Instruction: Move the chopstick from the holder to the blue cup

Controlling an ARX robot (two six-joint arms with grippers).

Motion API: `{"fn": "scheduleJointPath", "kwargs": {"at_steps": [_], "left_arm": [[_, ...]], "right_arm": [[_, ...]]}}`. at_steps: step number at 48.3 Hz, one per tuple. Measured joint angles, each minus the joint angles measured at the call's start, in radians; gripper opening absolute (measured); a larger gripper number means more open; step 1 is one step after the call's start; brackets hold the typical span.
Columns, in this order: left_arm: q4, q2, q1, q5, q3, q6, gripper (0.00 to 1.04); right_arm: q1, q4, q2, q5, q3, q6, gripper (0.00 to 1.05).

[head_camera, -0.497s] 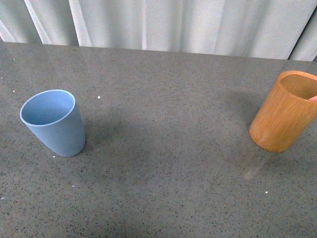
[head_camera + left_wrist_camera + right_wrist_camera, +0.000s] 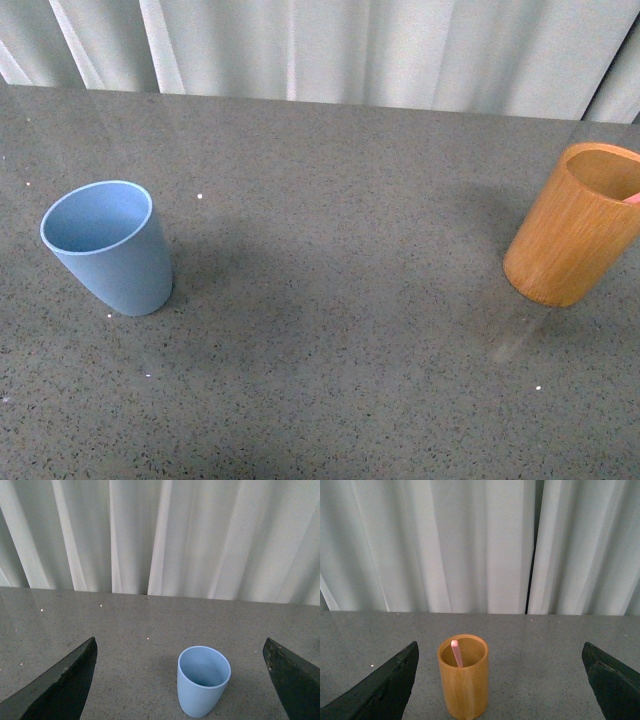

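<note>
Inside holder (image 2: 463,690), chopstick (image 2: 456,654) mostly hidden; front view clips holder's edge.

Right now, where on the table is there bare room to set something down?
The widest bare stretch of table lies between the blue cup on the left and the holder on the right. The strip behind both, up to the curtain, is bare too. Nowhere is crowded; only the holder is occupied, by the chopstick.

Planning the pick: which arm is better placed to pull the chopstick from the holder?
Right. The right gripper, open, faces the holder with the chopstick inside, on the robot's right. The left gripper faces the blue cup.
</note>
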Motion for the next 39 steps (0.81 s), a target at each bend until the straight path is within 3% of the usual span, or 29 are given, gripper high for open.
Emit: {"fn": "scheduleJointPath", "kwargs": {"at_steps": [39], "left_arm": [[0.000,0.000,0.000,0.000,0.000,0.000,0.98]], "right_arm": [[0.000,0.000,0.000,0.000,0.000,0.000,0.95]]}}
